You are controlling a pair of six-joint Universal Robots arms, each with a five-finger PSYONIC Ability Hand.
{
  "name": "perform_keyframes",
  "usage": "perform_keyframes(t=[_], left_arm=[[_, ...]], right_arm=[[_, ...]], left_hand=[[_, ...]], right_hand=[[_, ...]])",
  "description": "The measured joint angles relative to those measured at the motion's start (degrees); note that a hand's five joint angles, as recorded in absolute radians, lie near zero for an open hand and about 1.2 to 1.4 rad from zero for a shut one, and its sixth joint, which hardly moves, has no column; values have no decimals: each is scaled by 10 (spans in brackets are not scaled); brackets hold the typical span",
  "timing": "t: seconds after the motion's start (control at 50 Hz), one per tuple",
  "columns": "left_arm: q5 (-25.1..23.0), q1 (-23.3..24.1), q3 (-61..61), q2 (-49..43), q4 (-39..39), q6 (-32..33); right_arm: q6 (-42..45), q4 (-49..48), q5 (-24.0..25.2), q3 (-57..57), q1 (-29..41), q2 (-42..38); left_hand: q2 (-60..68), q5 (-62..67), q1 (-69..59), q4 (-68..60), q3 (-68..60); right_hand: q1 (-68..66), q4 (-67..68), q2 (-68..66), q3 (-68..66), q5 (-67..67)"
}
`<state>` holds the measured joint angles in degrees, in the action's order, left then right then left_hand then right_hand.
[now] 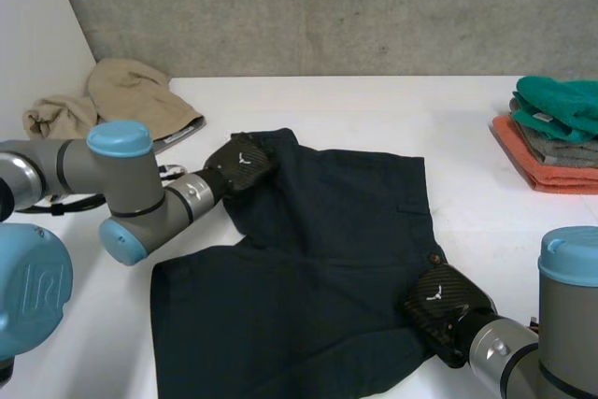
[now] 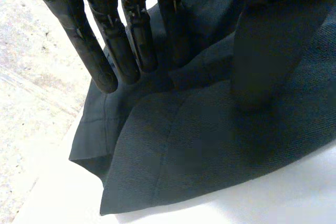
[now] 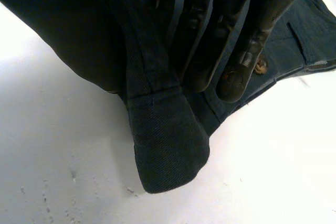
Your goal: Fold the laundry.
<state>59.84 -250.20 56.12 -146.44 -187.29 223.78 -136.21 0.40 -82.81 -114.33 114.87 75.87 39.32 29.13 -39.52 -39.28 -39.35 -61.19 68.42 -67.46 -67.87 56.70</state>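
Observation:
Dark navy shorts lie spread on the white table. My left hand rests on their far left corner. In the left wrist view its fingers stand straight on the shorts, with the thumb set apart on the cloth and a low fold between them. My right hand is at the shorts' right edge, beside the waistband button. In the right wrist view its fingers are closed on a band of the shorts, which hangs down past them near the button.
A crumpled beige garment lies at the table's far left. A stack of folded clothes, teal over grey and orange, sits at the far right edge. A concrete wall stands behind the table.

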Motion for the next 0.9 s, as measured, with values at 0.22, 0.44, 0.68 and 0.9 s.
perform_keyframes(t=[0.22,0.44,0.68,0.9], left_arm=[[6,3,2,-9,-4,3],[130,9,72,78,-4,8],[237,10,240,189,-4,3],[298,17,294,208,-6,-19]], right_arm=[[-3,-14,-1,-3,0,0],[-3,-15,0,-5,1,0],[-3,-14,1,-11,2,0],[-4,-15,1,-16,1,0]], left_hand=[[289,259,-243,-291,-283],[292,259,-243,-293,-288],[293,259,-243,-295,-289],[293,259,-243,-295,-289]], right_hand=[[-4,0,0,0,0],[-4,0,0,0,0],[-4,0,0,0,0],[-4,0,0,0,0]])
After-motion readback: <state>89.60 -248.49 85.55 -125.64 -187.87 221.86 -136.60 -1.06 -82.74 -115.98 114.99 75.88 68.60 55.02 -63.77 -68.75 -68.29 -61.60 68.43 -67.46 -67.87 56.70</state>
